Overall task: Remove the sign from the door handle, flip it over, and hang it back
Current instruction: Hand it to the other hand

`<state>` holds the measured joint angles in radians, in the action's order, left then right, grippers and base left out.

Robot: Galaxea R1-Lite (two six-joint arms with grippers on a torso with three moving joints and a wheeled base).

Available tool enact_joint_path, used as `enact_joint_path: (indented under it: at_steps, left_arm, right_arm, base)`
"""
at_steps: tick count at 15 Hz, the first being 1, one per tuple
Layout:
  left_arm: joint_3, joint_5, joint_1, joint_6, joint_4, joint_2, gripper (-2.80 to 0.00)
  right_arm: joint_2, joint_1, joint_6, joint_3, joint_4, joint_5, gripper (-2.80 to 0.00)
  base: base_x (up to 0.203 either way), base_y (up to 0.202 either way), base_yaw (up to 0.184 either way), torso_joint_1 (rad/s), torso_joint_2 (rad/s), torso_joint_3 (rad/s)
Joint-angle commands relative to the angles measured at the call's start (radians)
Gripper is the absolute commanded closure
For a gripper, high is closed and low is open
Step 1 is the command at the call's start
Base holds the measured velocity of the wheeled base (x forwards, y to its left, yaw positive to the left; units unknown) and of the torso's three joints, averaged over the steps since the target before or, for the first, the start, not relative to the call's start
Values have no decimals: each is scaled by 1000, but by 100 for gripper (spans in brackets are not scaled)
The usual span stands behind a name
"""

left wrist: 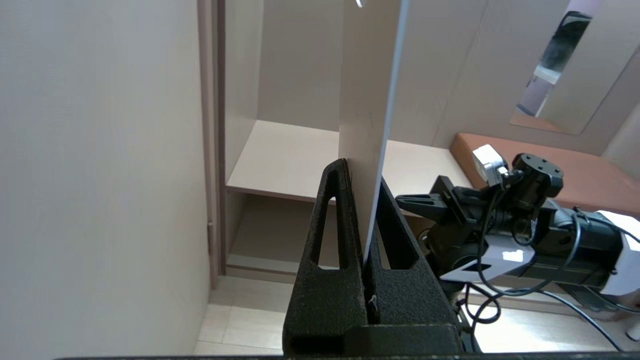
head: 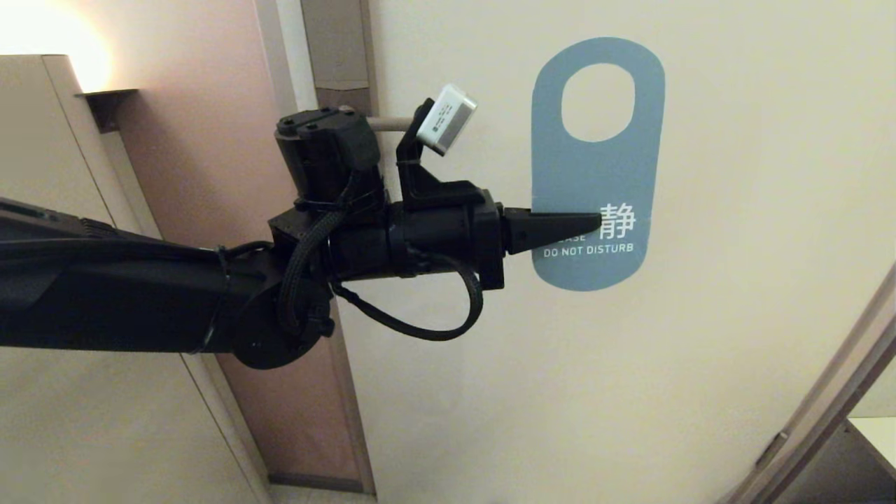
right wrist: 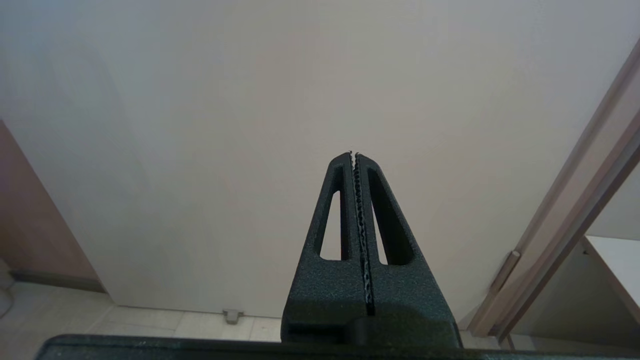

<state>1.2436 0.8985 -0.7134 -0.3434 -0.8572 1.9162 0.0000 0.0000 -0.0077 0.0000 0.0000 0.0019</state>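
In the head view our left gripper (head: 595, 222) reaches in from the left, level, and its fingers are closed tight on the sign (head: 595, 168). We hold the sign by its lower part, at the edge next to the printed words, and the card stands upright in front of the pale door (head: 735, 315), with the hole at the top. The teal-blue side with the white character and "DO NOT DISTURB" faces the head camera. The hole is not around anything; we see only the door surface through it. Of the door handle (head: 392, 124) only a short pale piece shows behind the wrist of our left arm, well apart from the sign.

In the left wrist view the sign (left wrist: 367, 100) appears edge-on, a thin pale plate pinched between the two black fingers (left wrist: 335, 220).

Our right gripper (right wrist: 356, 155) is closed with nothing in it, and points to the plain door (right wrist: 250, 125).
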Motion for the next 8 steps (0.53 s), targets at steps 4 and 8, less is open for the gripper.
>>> enact_joint_path:
  at_steps: [4,8]
  left_arm:
    - [-3,5,-18,-2,-3,1,0]
    - [-4,5,-28,-43,-8,-3,0]
  right_arm:
    - [0,0,2,0,0,0,0]
    - [0,0,0,0,0,-2,0]
  base:
    - [0,0,0,0,0,0]
    - [0,0,0,0,0,0]
